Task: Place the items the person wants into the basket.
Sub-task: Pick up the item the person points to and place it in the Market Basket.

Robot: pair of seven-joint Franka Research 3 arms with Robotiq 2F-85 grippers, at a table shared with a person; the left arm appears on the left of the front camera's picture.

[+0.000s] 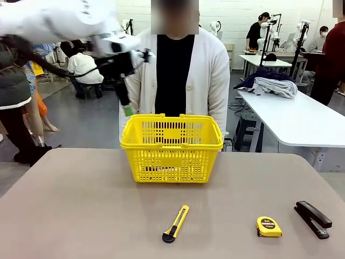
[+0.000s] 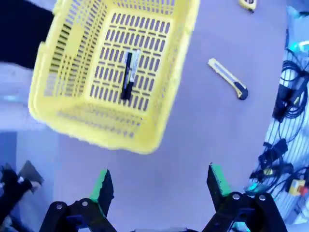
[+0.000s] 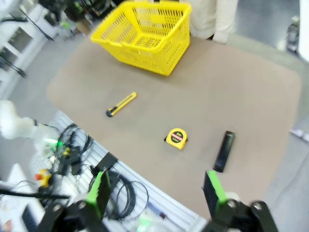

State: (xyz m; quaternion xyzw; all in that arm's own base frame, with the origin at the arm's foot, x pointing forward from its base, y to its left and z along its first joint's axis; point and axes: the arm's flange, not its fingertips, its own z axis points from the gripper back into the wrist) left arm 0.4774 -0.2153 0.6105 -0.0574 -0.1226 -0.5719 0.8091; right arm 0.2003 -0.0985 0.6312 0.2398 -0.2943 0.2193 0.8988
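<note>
Basket [image 1: 171, 162], far middle of the counter [image 1: 81, 205]: pen [image 2: 126, 77] and marker [image 2: 134, 67] lie side by side on its floor; tape measure [image 1: 268, 226] lies on the counter's near right, between utility knife [image 1: 176, 223] and stapler [image 1: 312, 218], apart from both. Left tool [image 2: 160, 175], wide open and empty, hangs beside the basket; right tool [image 3: 156, 180], likewise open and empty, hangs high over the near edge. Step judged: three items outstanding; next move calls for the right tool to descend and straddle the tape measure, clear of the stapler.

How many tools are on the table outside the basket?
3: a yellow-and-black utility knife near the middle, a square yellow tape measure to its right, a black stapler farthest right.
</note>
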